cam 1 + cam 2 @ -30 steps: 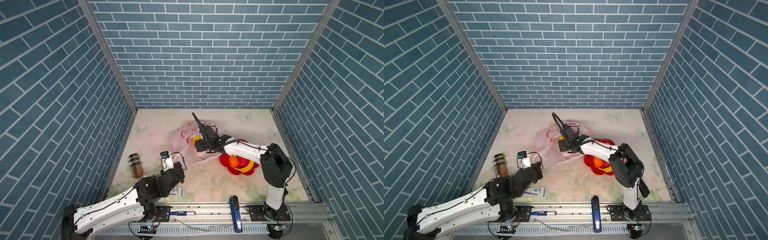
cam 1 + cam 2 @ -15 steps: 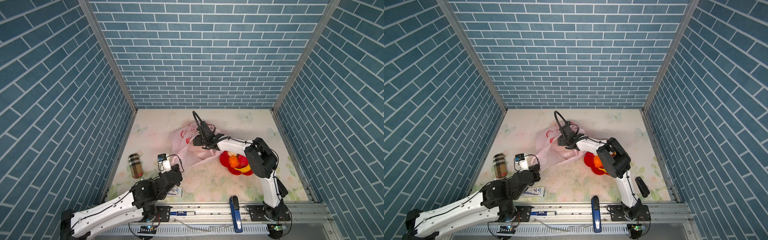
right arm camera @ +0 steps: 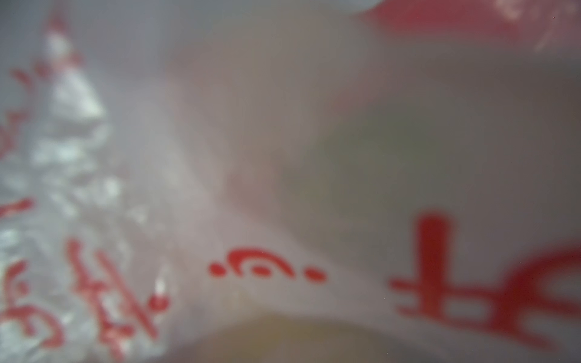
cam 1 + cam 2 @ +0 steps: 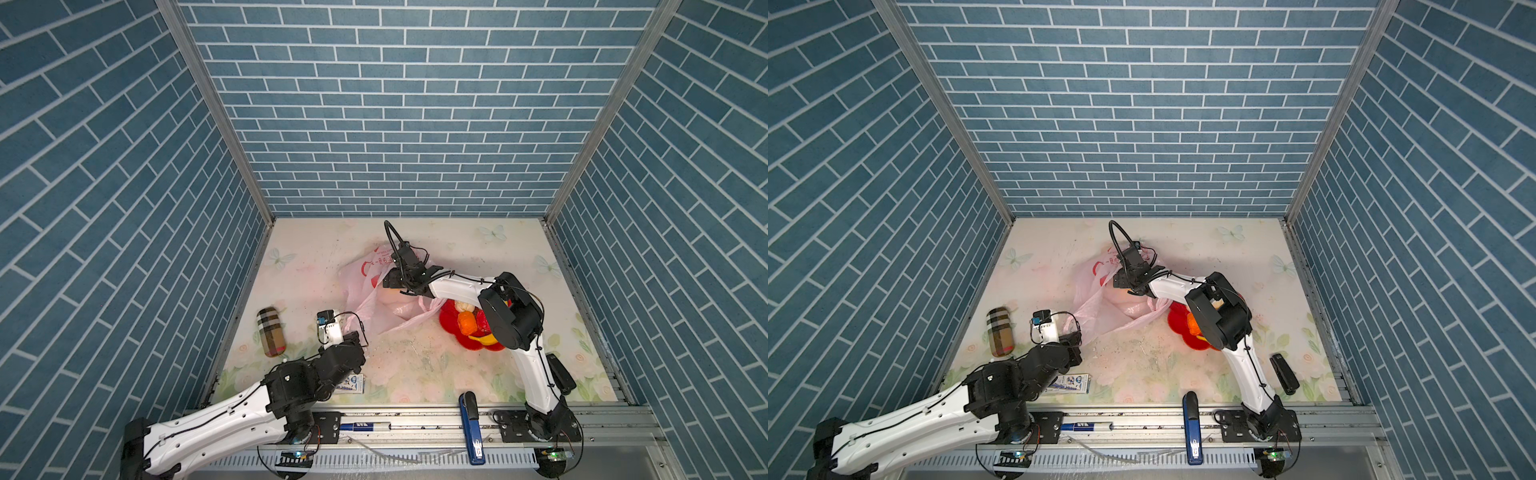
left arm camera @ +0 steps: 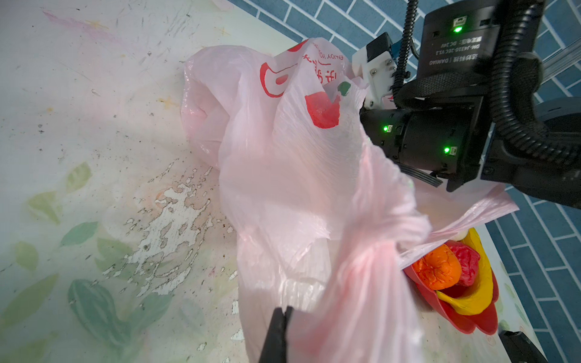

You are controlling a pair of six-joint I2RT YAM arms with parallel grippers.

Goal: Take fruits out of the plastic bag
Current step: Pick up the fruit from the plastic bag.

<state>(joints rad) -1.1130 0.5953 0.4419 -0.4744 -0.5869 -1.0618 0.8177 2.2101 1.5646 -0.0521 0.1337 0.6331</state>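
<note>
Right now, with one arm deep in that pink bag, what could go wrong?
The right gripper is buried in the plastic bag, and its wrist view shows only blurred film, so it may pinch plastic instead of fruit. Bag film also drapes over the red plate beside the orange fruit; a tug could knock fruit off. The left gripper pinches thin film, which might slip or tear.

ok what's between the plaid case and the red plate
the plastic bag, with the left gripper at its near corner; shows in both top views
</note>
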